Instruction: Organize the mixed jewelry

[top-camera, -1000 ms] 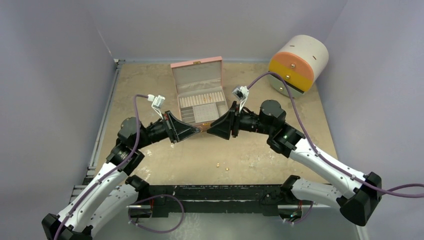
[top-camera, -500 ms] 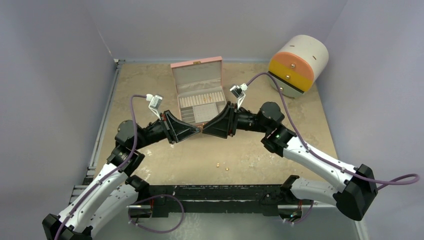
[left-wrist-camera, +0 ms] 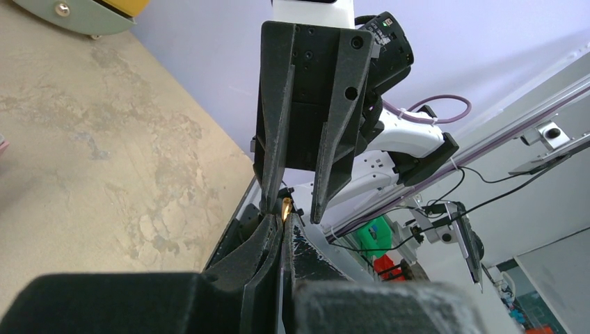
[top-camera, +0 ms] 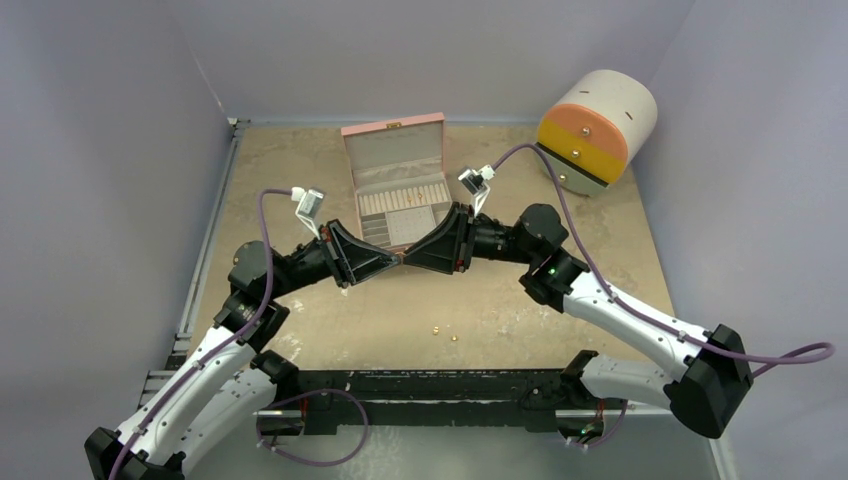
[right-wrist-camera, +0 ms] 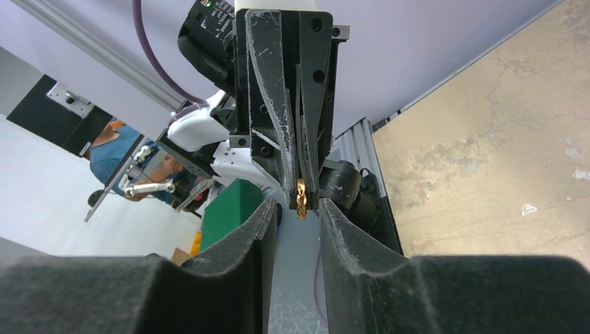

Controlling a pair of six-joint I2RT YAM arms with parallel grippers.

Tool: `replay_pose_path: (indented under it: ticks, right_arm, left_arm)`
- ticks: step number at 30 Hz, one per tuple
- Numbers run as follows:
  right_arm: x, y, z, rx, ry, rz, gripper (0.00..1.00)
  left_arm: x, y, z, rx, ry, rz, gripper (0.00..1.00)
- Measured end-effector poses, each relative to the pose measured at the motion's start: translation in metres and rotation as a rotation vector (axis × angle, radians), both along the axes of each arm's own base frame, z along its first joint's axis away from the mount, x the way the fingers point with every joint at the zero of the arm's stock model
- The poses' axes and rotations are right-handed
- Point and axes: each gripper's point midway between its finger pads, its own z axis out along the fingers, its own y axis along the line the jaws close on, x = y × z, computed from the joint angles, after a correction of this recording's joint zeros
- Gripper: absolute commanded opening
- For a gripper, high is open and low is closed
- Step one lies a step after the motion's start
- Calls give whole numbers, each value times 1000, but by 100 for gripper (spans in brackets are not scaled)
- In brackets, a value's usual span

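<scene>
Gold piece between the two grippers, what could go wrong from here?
The gold piece is pinched only at the very tips of the left gripper, with the right gripper open around it. If the left releases before the right closes, it could drop onto the table. The fingertips sit very close, so a small misalignment could knock it loose.

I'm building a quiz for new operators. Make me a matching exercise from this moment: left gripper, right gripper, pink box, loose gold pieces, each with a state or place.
1. left gripper
2. right gripper
3. pink box
4. loose gold pieces

A. lying on the table, nearer than the grippers
B. shut on a gold piece
C. standing open, beyond the grippers
D. open, fingers either side of that held piece

Pairs: 1-B, 2-D, 3-C, 4-A
</scene>
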Motion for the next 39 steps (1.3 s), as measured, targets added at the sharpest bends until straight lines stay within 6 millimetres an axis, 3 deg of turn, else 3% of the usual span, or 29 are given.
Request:
replay_pose_path:
  ticks: [14, 19, 22, 29, 31, 35, 39]
  right_arm:
    - [-1, 1, 1, 5, -4, 10, 20]
    - [1, 2, -2, 2, 0, 10, 11]
    - [1, 3, -2, 2, 0, 10, 0]
    - [1, 3, 0, 10, -5, 10, 0]
    - [1, 3, 1, 11, -6, 10, 0]
    - [2, 2, 1, 11, -7, 7, 0]
    - [4, 2, -2, -2, -6, -11, 0]
  left_arm:
    - [0, 0, -2, 0, 9, -2, 0]
    - [0, 0, -4, 2, 12, -2, 0]
    - [0, 0, -5, 1, 12, -2, 0]
    - [-1, 0, -2, -5, 2, -1, 0]
    - [-2, 1, -2, -6, 0, -1, 6]
    - [0, 1, -4, 2, 5, 11, 28]
    - [9, 4, -16, 53, 38, 64, 39]
